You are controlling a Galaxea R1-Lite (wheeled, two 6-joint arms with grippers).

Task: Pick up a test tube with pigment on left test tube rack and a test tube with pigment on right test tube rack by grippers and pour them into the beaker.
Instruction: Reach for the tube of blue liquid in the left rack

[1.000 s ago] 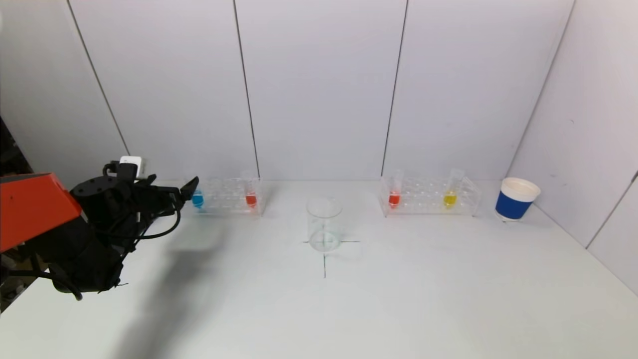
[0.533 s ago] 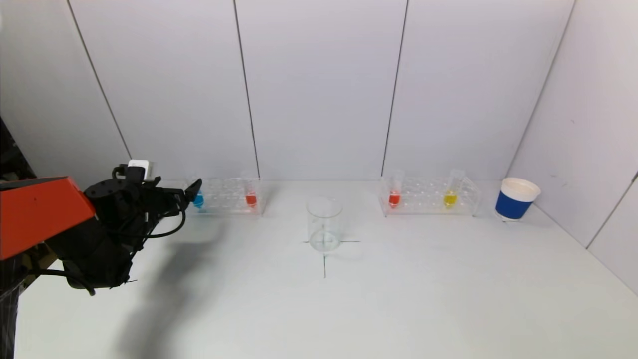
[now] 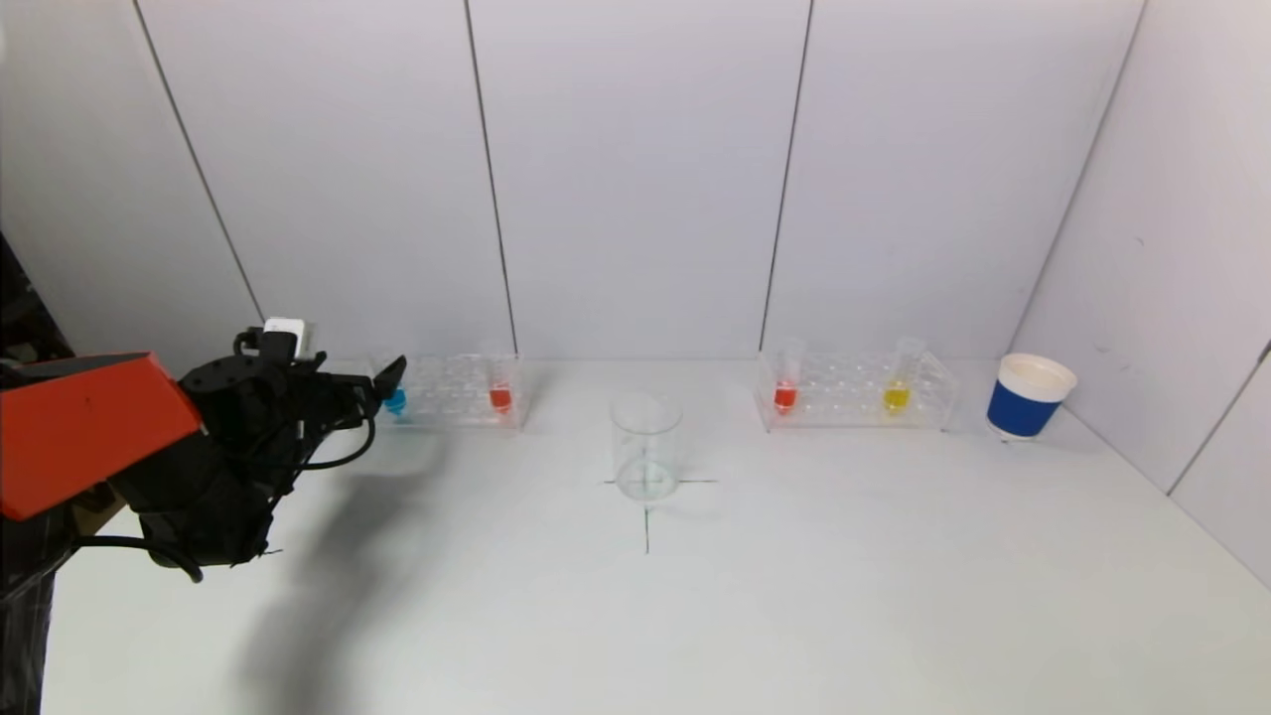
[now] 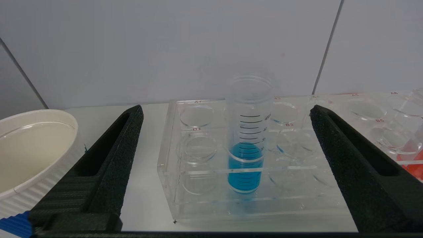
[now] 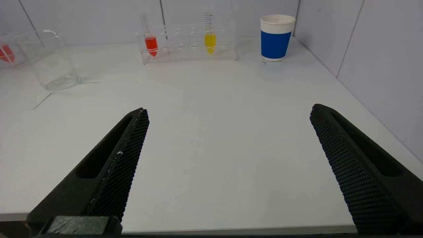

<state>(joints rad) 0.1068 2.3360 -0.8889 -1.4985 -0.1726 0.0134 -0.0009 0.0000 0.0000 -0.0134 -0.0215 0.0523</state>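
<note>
- Nothing has been poured yet: the beaker [image 3: 646, 446] stands empty on the cross mark at the middle of the white table [image 3: 794, 596], and all four filled tubes sit upright in their racks.
- The left test tube rack [image 3: 452, 391] at the far left holds a blue-pigment tube [image 3: 395, 397] at its left end and an orange-red tube [image 3: 499, 389] at its right end.
- The right test tube rack [image 3: 856, 391] at the far right holds a red tube [image 3: 785, 387] and a yellow-pigment tube [image 3: 897, 387], with a blue paper cup [image 3: 1028, 396] just right of it.
- The left gripper [image 3: 382, 382] hangs just in front of the left rack's left end, jaws spread wide and holding nothing.
- By my reading, the step in hand is the approach to the blue tube; closing on it, lifting, the right arm's pick and both pours all remain.
- The left wrist view shows what the head view hides: the blue tube [image 4: 248, 138] stands centred between the fingers [image 4: 109, 158] but beyond their tips, untouched, and a white ribbed cup [image 4: 29, 155] sits left of the rack.
- The right gripper [image 5: 228, 115] appears only in its own wrist view, released and empty, raised at the table's near edge, well apart from the right rack [image 5: 188, 43].
</note>
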